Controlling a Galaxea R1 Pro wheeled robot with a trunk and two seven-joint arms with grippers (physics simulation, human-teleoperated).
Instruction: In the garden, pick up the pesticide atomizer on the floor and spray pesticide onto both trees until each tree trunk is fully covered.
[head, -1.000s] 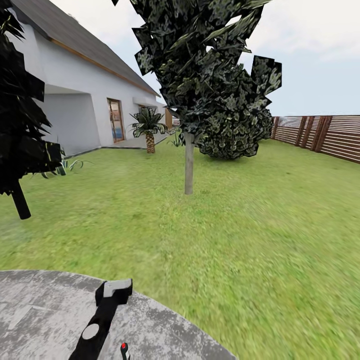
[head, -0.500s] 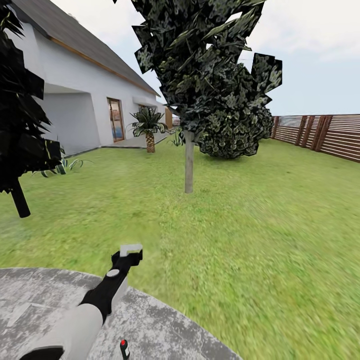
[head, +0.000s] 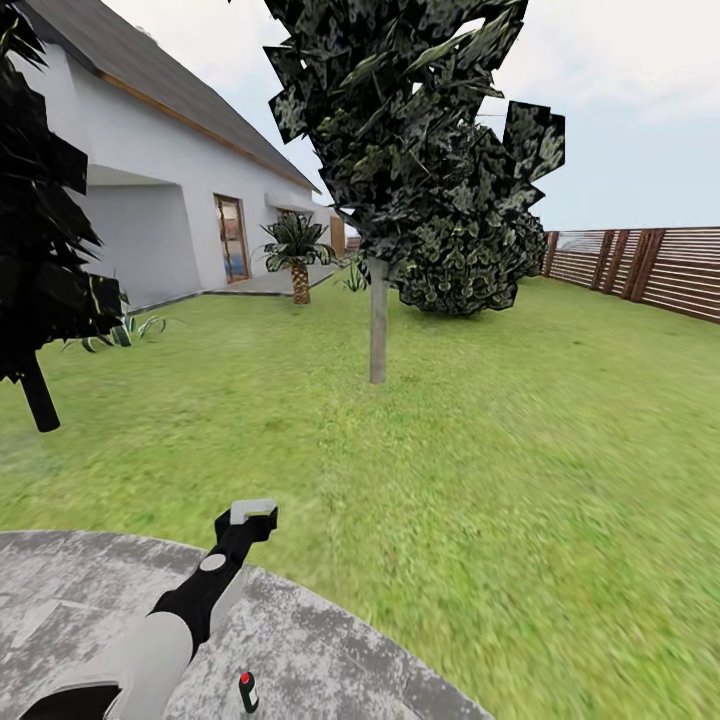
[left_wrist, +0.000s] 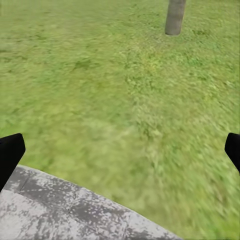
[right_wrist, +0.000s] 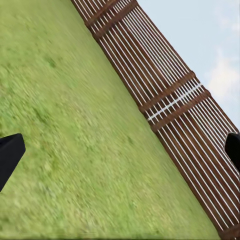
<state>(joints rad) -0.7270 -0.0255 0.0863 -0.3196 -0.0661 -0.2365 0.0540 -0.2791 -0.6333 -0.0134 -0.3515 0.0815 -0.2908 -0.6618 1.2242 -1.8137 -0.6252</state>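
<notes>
The pesticide atomizer (head: 246, 691), a tiny black bottle with a red tip, stands on a round grey stone slab (head: 330, 655) at the near edge of the head view. My left gripper (head: 250, 514) reaches forward over the slab's rim, above and beyond the atomizer, apart from it. In the left wrist view the left gripper (left_wrist: 120, 152) is open with only grass and slab between its fingers. A tree trunk (head: 378, 322) rises from the lawn straight ahead, also seen as the trunk (left_wrist: 175, 17) in the wrist view. The right gripper (right_wrist: 120, 152) is open over grass.
A dark conifer (head: 40, 290) stands at the left, a white house (head: 150, 190) behind it, with a small palm (head: 298, 255) near the door. A rounded leafy crown (head: 465, 265) sits behind the tree. A wooden slat fence (head: 650, 268) bounds the lawn on the right.
My left arm has swung up and forward, carrying the gripper from over the slab out to its rim. The atomizer has stayed in place.
</notes>
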